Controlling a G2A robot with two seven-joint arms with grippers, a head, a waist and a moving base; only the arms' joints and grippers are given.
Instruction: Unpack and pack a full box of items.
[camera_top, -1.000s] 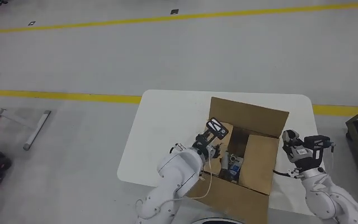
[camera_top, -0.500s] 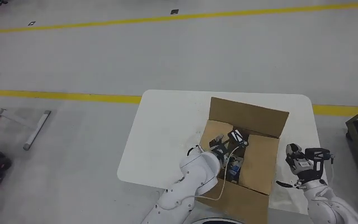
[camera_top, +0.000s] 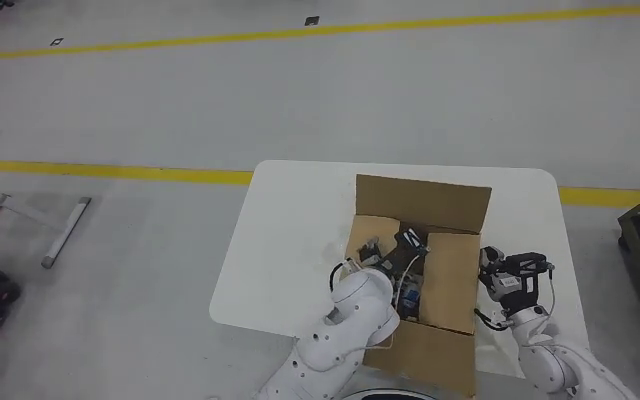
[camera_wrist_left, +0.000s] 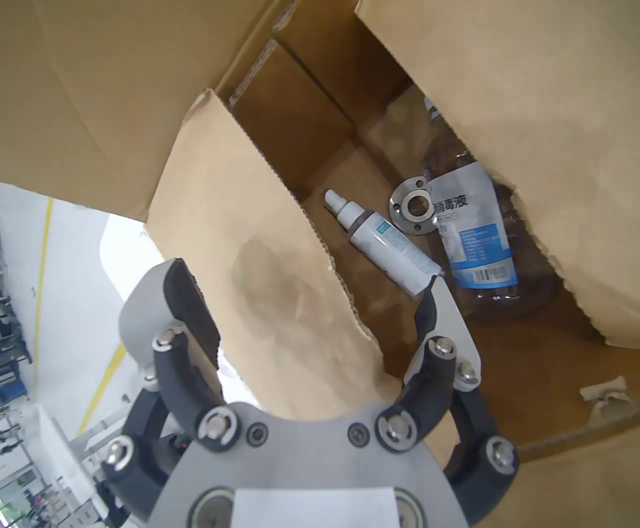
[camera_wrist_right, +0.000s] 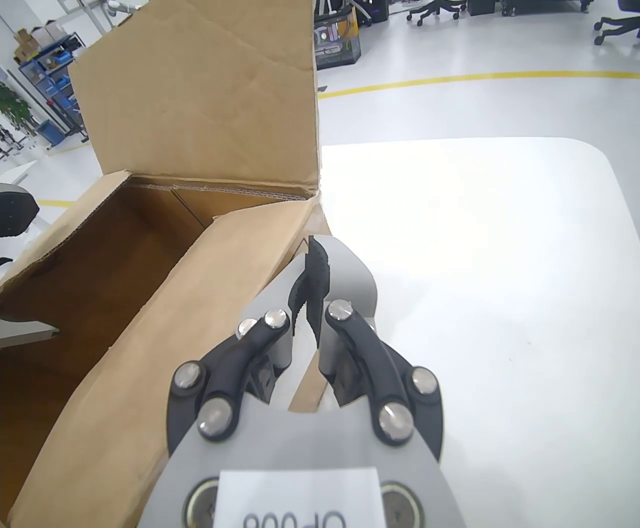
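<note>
Hovering over the box (camera_top: 425, 200), the left pincer (camera_wrist_left: 306, 277) was spread — the tube (camera_wrist_left: 385, 245) lay flat, cap pointing away from it; the right pincer (camera_wrist_right: 312, 260) was pressed together.

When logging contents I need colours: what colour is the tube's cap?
The cap is white; best seen in the left wrist view.
</note>
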